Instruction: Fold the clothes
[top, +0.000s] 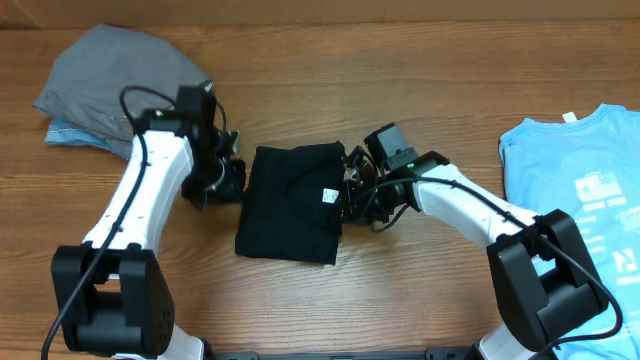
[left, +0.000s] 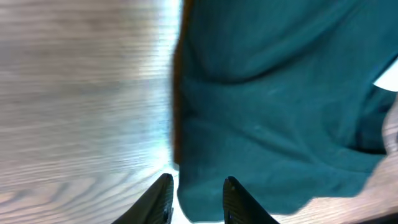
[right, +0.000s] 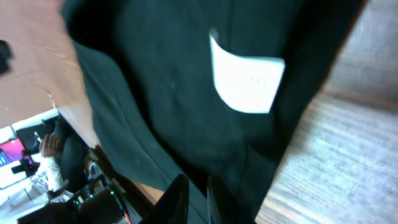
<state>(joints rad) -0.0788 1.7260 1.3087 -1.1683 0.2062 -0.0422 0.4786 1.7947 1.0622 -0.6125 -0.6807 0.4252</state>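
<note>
Left claw (left: 198, 200) at black T-shirt (left: 280, 93) edge, right claw (right: 196, 199) opposite

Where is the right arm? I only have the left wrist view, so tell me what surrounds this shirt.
Observer: The right gripper is at the black T-shirt's opposite edge, beside the white neck label.
Operator: Report any other clothes.
Observer: A light blue T-shirt lies spread flat at the table's right end, apart from the black one.
Operator: Check the far left.
Observer: A crumpled gray garment sits in the far left corner.
</note>
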